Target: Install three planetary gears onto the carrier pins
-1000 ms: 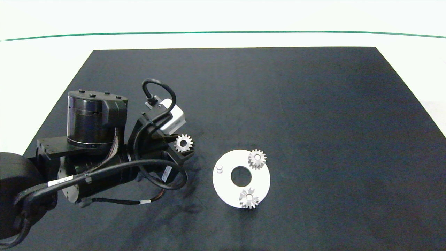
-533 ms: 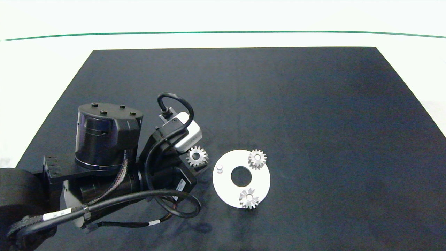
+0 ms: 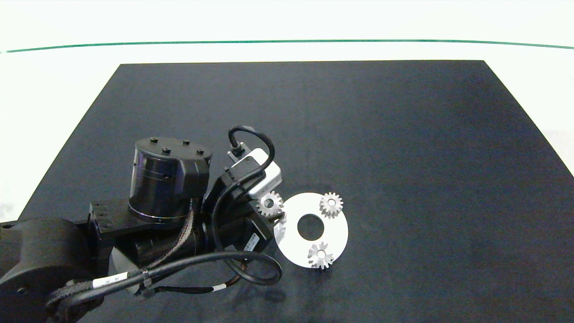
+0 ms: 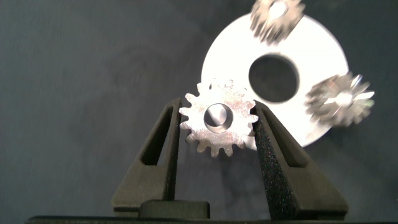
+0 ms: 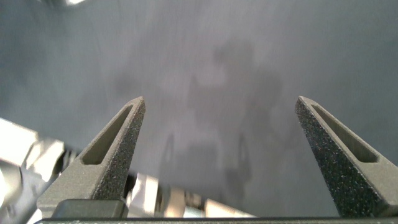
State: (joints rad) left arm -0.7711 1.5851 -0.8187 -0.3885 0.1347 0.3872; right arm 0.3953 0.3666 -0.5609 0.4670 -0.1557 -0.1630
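Note:
The white carrier disc lies flat on the black mat, right of centre. Two planetary gears sit on carrier pins: one at the far side, one at the near side. My left gripper is shut on the third gear, held flat just above the disc's left rim. The wrist view shows this gear pinched between both pads, with the disc and its two gears beyond. The third pin is hidden under the gripper. My right gripper hangs open over bare mat.
The black mat covers most of the white table, and a green line runs along the far side. The left arm's bulky wrist and cables fill the near left. The right arm is outside the head view.
The left arm has carried the gear to the right and a little nearer, from well left of the disc to its left rim. The disc and its two gears have not moved.

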